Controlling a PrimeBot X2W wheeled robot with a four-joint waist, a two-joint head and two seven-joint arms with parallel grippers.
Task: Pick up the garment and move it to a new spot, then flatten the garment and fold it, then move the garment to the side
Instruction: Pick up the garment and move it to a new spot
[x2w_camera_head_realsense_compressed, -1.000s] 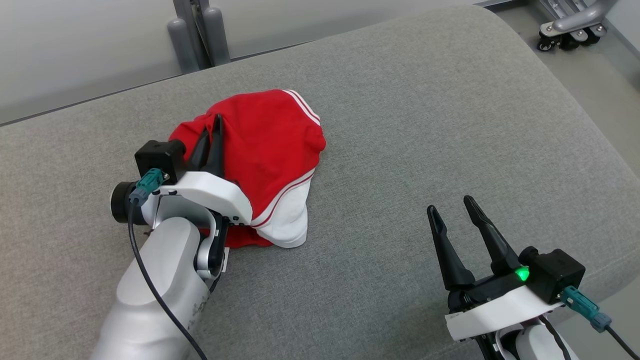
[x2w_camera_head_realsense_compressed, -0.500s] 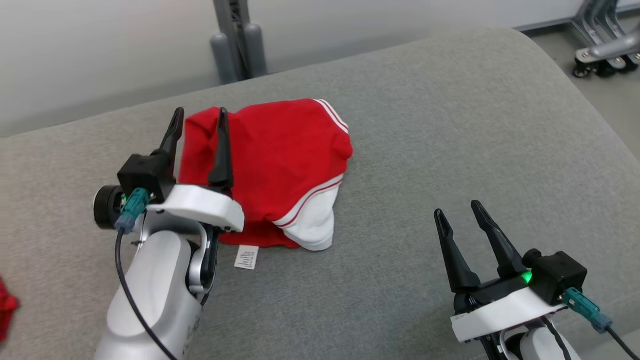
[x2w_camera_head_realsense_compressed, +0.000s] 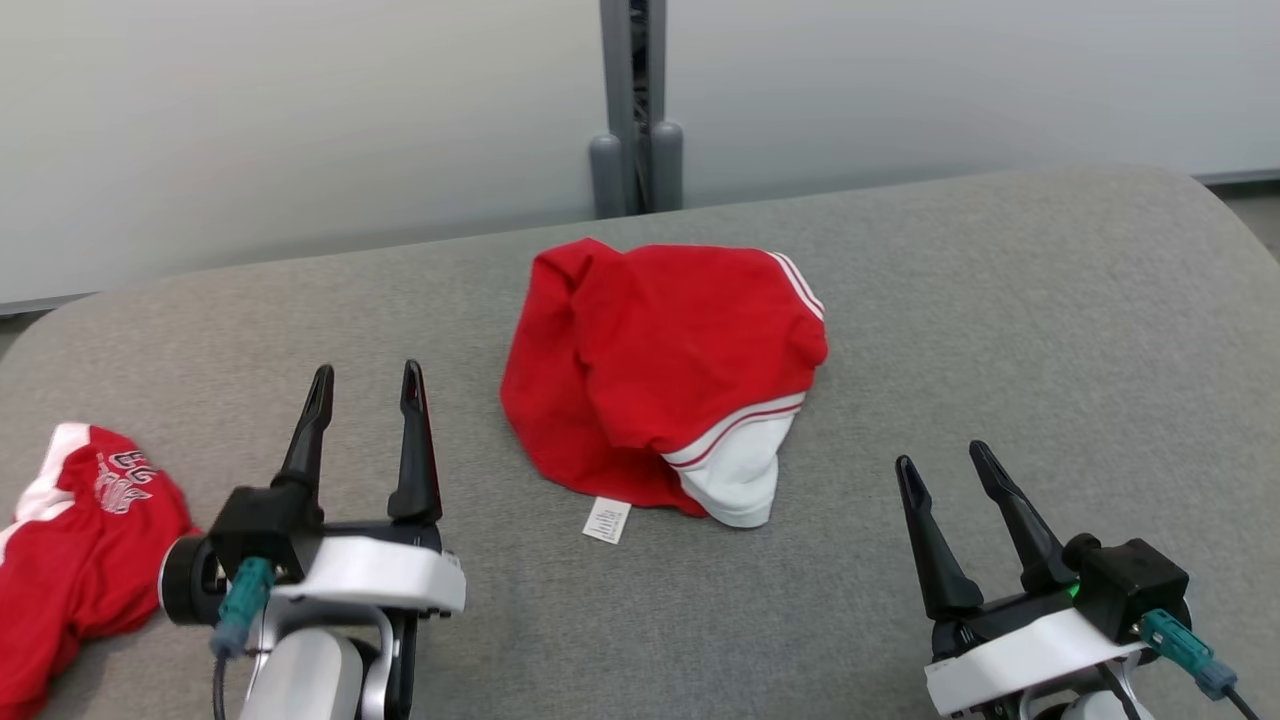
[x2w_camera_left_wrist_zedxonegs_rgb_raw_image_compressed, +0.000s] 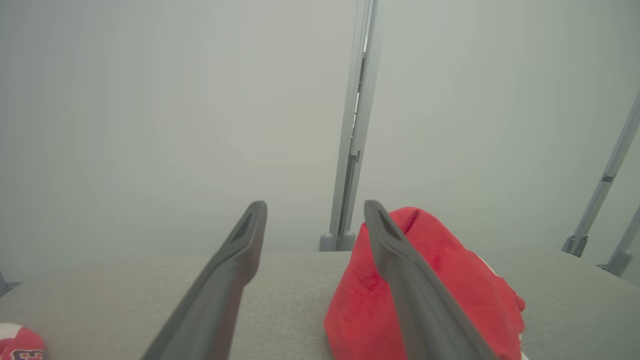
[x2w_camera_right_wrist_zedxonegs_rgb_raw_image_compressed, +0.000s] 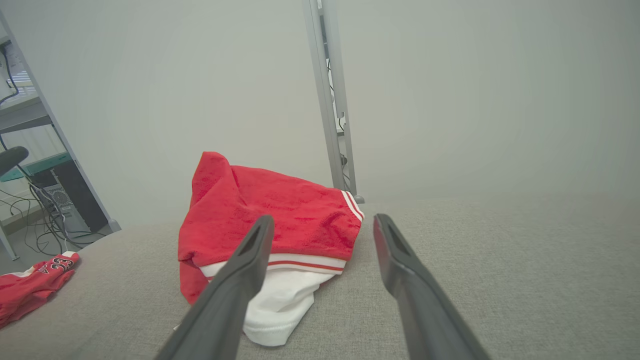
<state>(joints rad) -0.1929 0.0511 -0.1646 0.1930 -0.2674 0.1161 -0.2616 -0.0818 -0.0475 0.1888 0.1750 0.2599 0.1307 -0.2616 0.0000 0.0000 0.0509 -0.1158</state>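
Fingers (x2w_camera_head_realsense_compressed: 413, 440) on your left gripper (x2w_camera_head_realsense_compressed: 366, 370) and right gripper (x2w_camera_head_realsense_compressed: 941, 456) stand apart, empty. Flattening looks next: pinch opposite edges of the bunched red garment (x2w_camera_head_realsense_compressed: 660, 370).

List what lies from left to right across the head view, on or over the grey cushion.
Crumpled red garment with lettering → left hand, open → red and white garment → right hand, open.
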